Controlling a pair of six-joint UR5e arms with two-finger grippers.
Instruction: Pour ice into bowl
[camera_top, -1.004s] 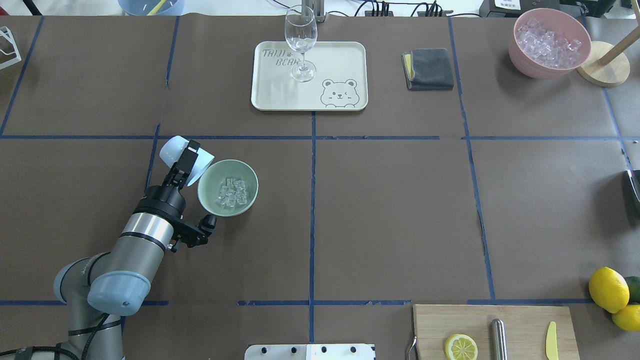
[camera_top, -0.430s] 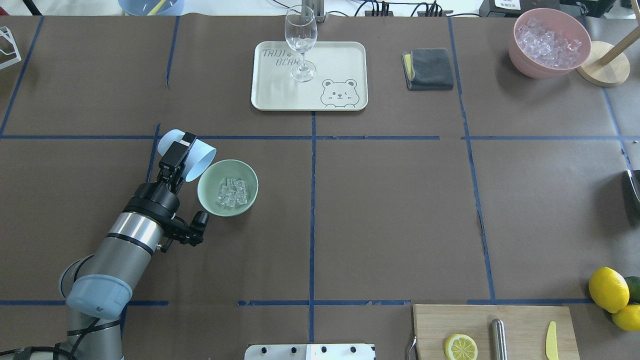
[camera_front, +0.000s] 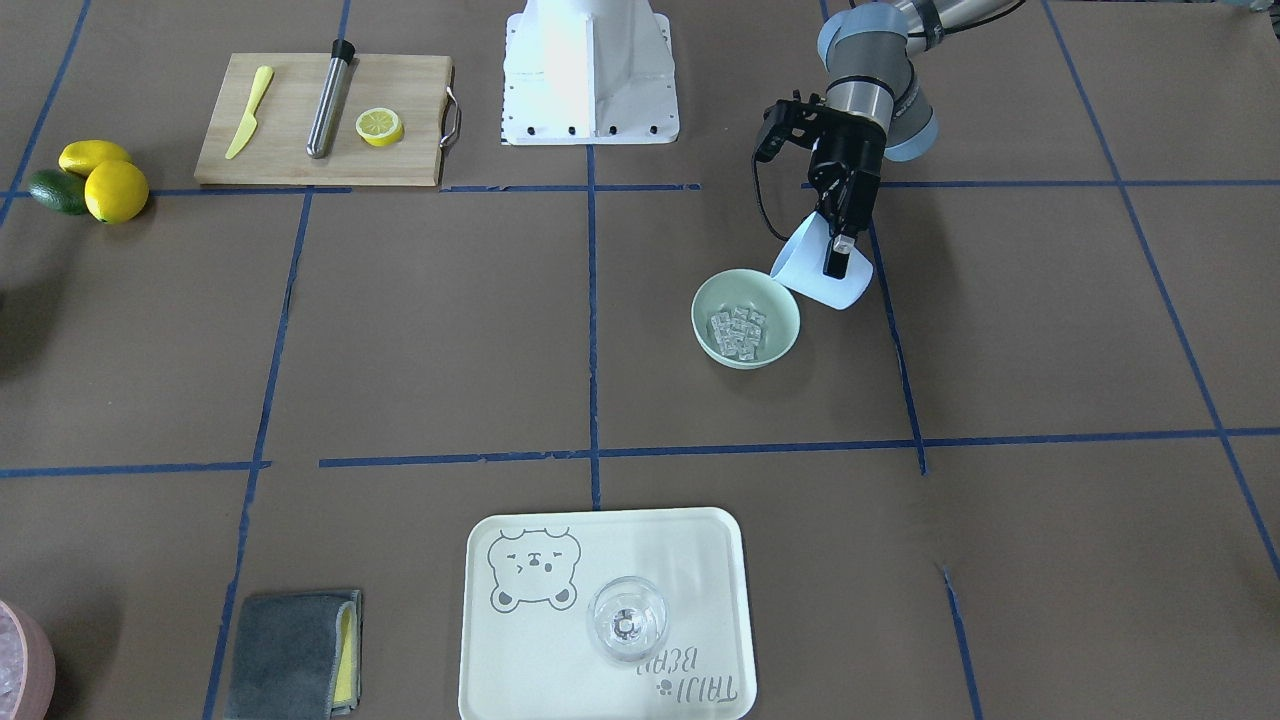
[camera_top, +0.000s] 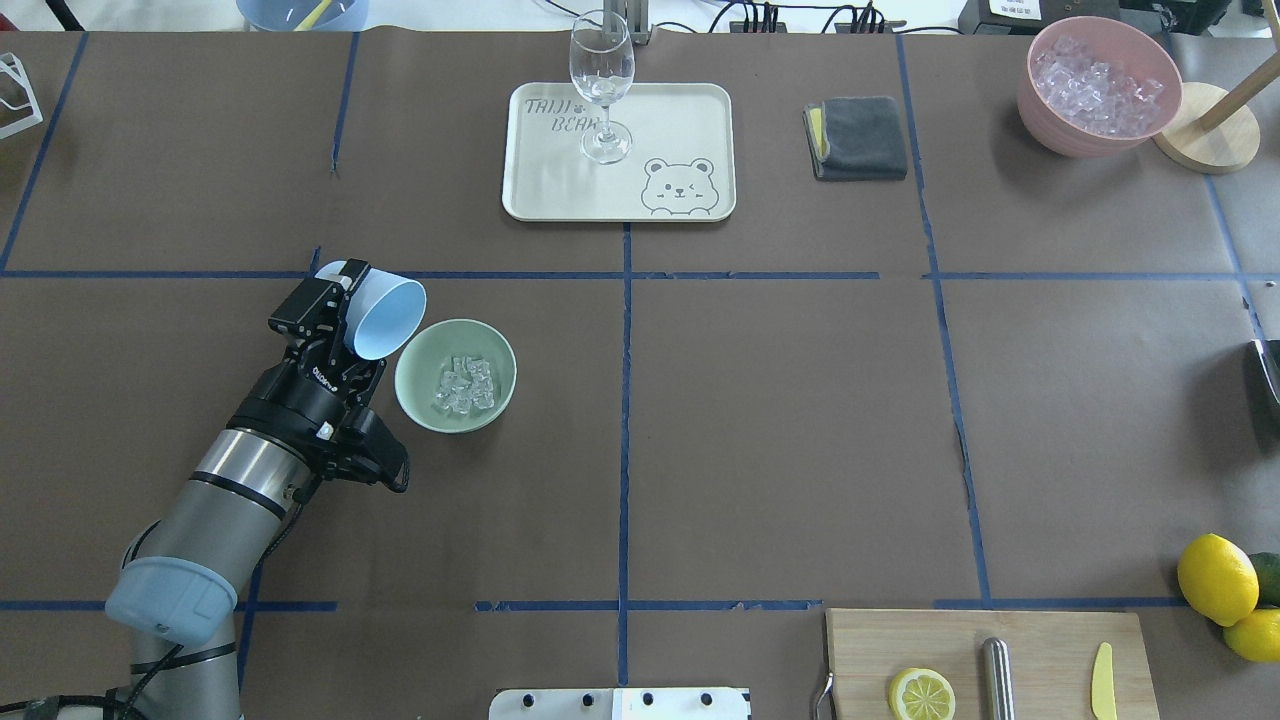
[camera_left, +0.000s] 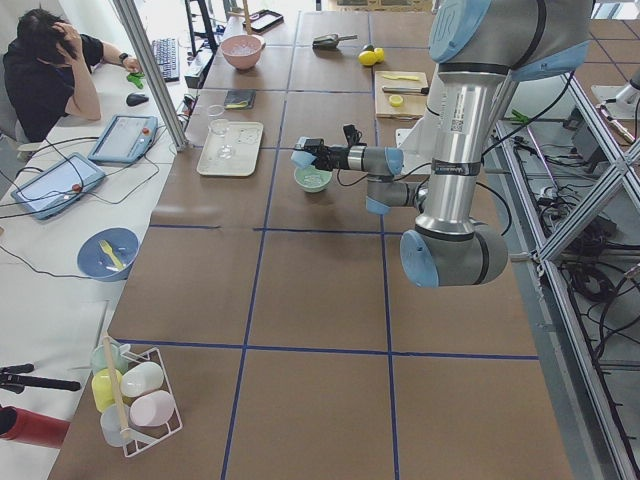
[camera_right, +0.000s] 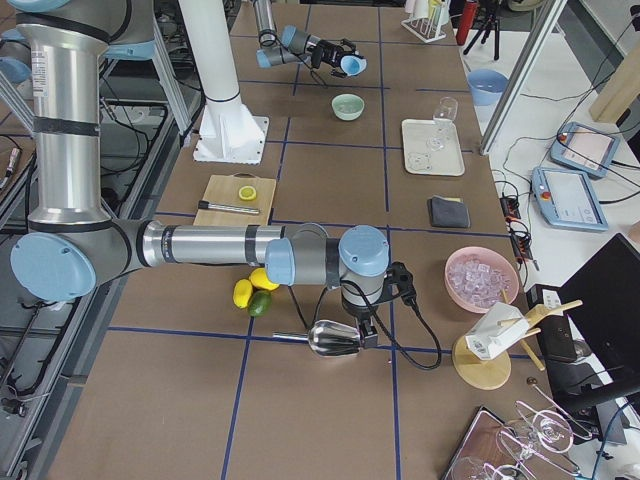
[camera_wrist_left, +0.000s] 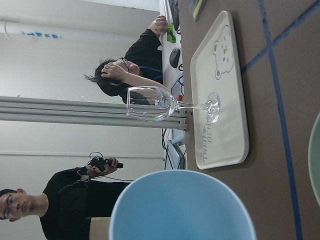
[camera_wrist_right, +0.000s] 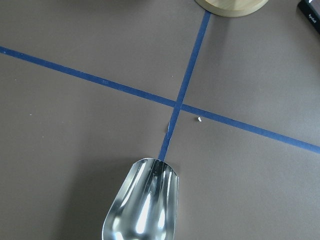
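The pale mint-green bowl (camera_top: 410, 385) (camera_front: 785, 340) stands left of the table's middle, and the ice (camera_top: 462, 385) (camera_front: 738, 332) lies inside it as a small heap of clear cubes. My left gripper (camera_top: 345, 305) (camera_front: 838, 255) is shut on a light blue cup (camera_top: 385, 315) (camera_front: 815, 280), held tilted just beside the bowl's rim with its mouth turned toward the bowl. I see no ice in the cup (camera_wrist_left: 182, 207). My right gripper (camera_right: 362, 325) is far off by a metal scoop (camera_wrist_right: 142, 205) (camera_right: 335, 338); I cannot tell whether it is open or shut.
A cream tray (camera_top: 680, 120) with a wine glass (camera_top: 601, 85) sits at the far middle, and a grey cloth (camera_top: 858, 138) lies to its right. A pink bowl of crushed ice (camera_top: 1098, 85) stands far right. A cutting board (camera_top: 1040, 640) and lemons (camera_top: 1218, 580) occupy the near right.
The left arm has drawn back and turned the cup, so its mouth has come off the bowl's rim and shows from above. The ice in the bowl is unchanged.
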